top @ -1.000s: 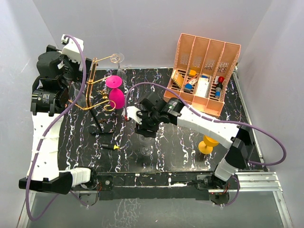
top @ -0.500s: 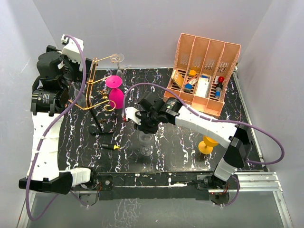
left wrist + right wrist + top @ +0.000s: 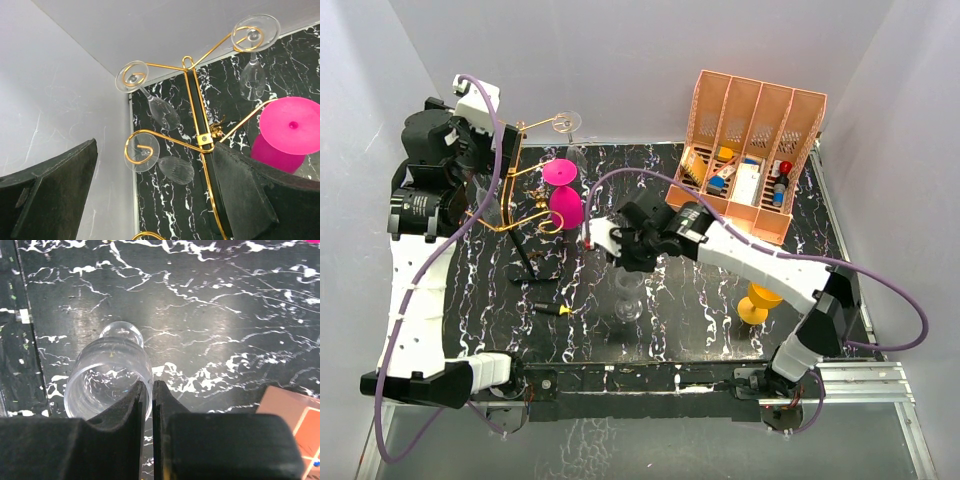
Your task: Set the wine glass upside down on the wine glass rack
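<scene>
Lying closest to the arms was a small black pen [image 3: 552,310] with a yellow tip, and a yellow cup [image 3: 757,300] stood off to the right. Between them was the wine glass [image 3: 107,375], mouth up, on the dark surface [image 3: 690,300] or just over it; I could not tell which. The right claw [image 3: 149,387] was closed on its rim, one finger inside and one outside. I think that pinch was picked so the glass could be carried and tipped over.

Farther back stood the wine glass rack [image 3: 197,115]. On it hung clear glasses [image 3: 165,112] and one pink glass [image 3: 563,195]. The pink one was on the side facing the held glass, so it could get bumped. The left claw [image 3: 155,150] was wide open by the rack's post, maybe ready to steady it. Farthest back was a pink file box [image 3: 750,120].
</scene>
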`<state>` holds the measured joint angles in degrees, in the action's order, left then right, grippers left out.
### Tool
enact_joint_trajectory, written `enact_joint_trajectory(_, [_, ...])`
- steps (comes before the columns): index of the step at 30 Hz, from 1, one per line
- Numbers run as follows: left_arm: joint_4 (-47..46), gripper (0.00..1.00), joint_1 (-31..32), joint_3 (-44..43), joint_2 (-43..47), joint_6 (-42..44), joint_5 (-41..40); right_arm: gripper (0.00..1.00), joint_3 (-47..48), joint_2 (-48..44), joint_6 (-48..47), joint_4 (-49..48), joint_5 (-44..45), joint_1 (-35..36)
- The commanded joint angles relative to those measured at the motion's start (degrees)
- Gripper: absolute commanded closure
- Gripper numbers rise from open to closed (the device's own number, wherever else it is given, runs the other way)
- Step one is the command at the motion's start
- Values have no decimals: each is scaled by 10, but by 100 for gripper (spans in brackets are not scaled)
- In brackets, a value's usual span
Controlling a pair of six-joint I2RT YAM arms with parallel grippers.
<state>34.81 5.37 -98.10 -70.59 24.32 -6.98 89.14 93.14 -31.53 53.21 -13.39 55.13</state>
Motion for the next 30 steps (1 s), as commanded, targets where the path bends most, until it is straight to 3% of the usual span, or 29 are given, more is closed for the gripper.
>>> enact_joint_trajectory(1, [-6, 3, -6, 5, 6, -28, 39, 92, 42, -68, -14, -61, 7, -41])
enact_joint_trajectory(8, [-15, 3, -17, 12, 14, -57, 108, 92, 80, -107, -1, -101, -38, -140])
enact_joint_trajectory(17, [-40, 3, -18, 57, 38, -132, 162, 92, 90, -131, 154, -169, -78, -273])
enact_joint_trajectory(22, [-36, 3, -18, 36, 26, -168, 208, 92, 118, -136, 196, -180, -72, -321])
enact_joint_trajectory(30, [-57, 3, -19, 62, 24, -225, 262, 92, 129, -133, 263, -202, -150, -418])
